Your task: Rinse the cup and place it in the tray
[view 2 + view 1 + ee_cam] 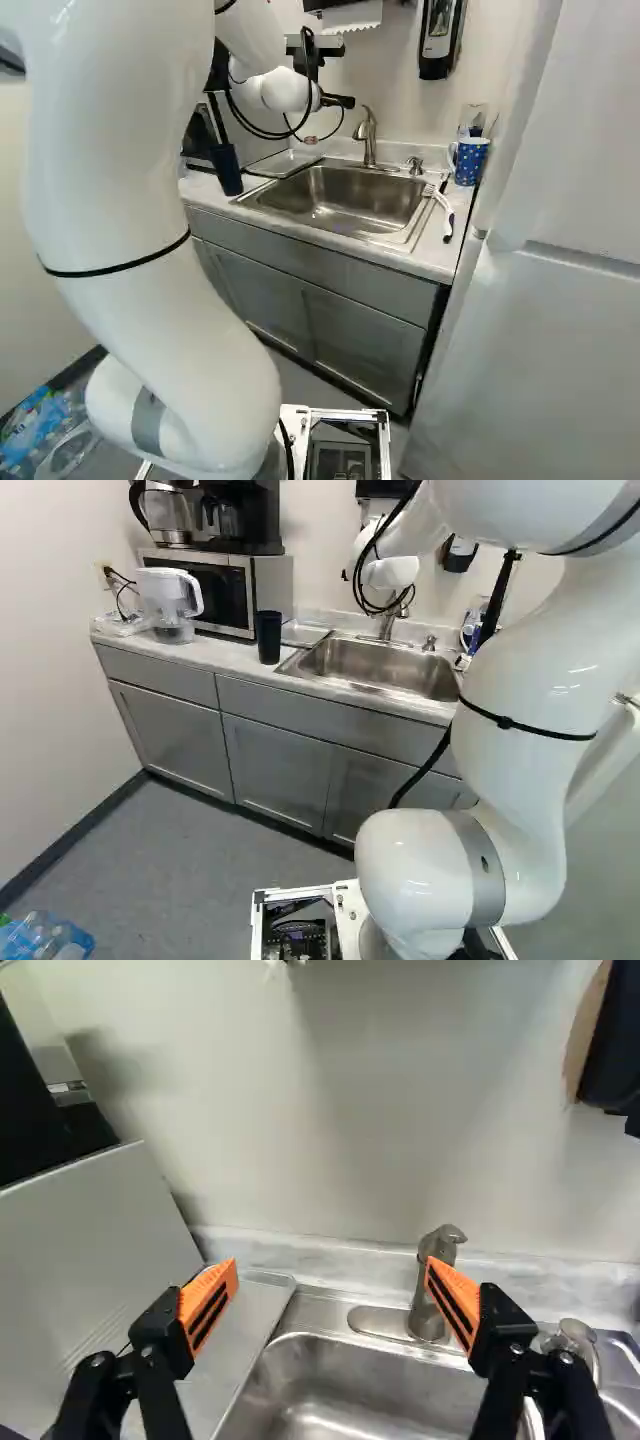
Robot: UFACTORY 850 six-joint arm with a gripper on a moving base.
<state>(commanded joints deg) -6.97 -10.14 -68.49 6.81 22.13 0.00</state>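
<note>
Dark cup (268, 637) upright on the counter, just beside the tray (284, 163) at the sink (335, 203); probably the one meant, though possibly the blue spotted mug (470, 160) across the basin instead. Gripper (332, 1275) spread wide, holding nothing, facing the wall with the faucet (428, 1290) ahead. Seemingly at the fetching step, before any rinsing. Next, likely: swing to the cup, straddle, close gently, then carry under the spout.
</note>
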